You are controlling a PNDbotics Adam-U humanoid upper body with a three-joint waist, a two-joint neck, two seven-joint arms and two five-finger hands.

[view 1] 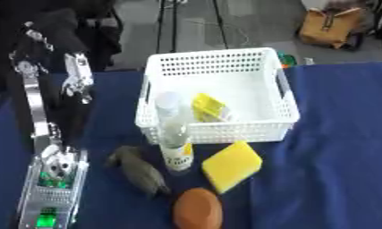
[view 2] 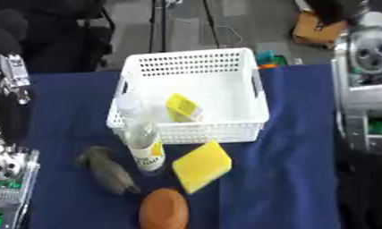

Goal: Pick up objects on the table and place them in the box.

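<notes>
The white slatted box (view 1: 281, 117) stands mid-table with a yellow packet (view 1: 209, 108) inside it. In front of it a clear bottle (view 1: 173, 138) stands upright. A yellow sponge (view 1: 231, 165), a brown oval thing (view 1: 197, 209) and a dark grey-green thing (view 1: 140, 171) lie around the bottle. My left hand (view 1: 76, 79) is raised at the left, well above and away from these, with its fingers relaxed and nothing in them. My right arm rises along the right edge. Its hand (view 2: 333, 10) shows only as a dark shape at the top.
A dark blue cloth (view 1: 334, 147) covers the table. My left forearm (view 1: 53, 179) stands upright at the near left, close to the grey-green thing. Tripod legs and a tan bag (view 1: 331, 27) are on the floor beyond the far edge.
</notes>
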